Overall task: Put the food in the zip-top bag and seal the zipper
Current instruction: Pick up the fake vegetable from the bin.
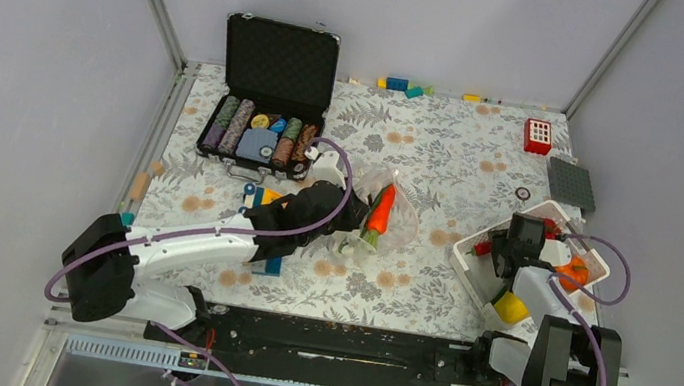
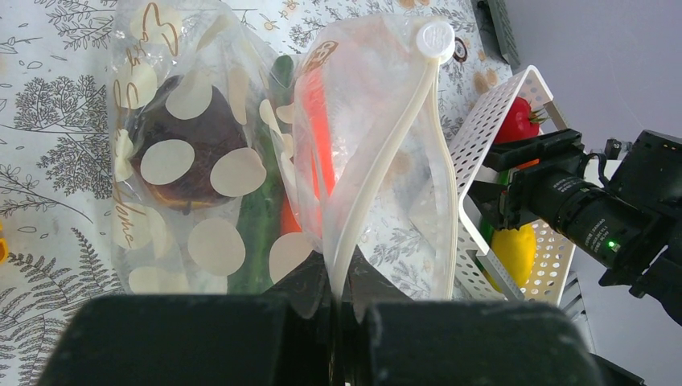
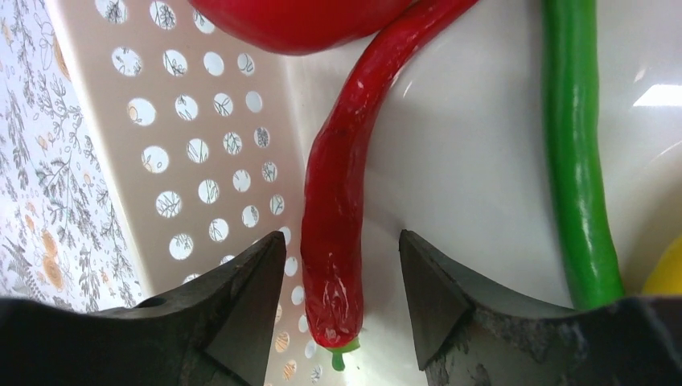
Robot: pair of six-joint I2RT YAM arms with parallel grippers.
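The dotted clear zip-top bag point(image 1: 395, 219) lies mid-table with its mouth gaping. Inside it are an orange carrot point(image 2: 315, 121), a green pod point(image 2: 257, 221) and a dark piece point(image 2: 197, 133). My left gripper point(image 2: 342, 277) is shut on the bag's cream zipper strip point(image 2: 386, 161) at its near end. My right gripper point(image 3: 342, 237) is open inside the white basket point(image 3: 185, 145), its fingers either side of the red chili point(image 3: 346, 177) without touching it. A red tomato point(image 3: 297, 20), a green pod point(image 3: 575, 161) and a yellow piece point(image 3: 667, 273) lie beside it. An orange pumpkin point(image 1: 572, 274) is in the basket too.
An open black case of poker chips point(image 1: 270, 102) stands at the back left. Toy blocks point(image 1: 403, 86) line the back edge, with a red block point(image 1: 538, 136) and a grey baseplate point(image 1: 572, 183) at the back right. Blue blocks point(image 1: 262, 197) lie by my left arm.
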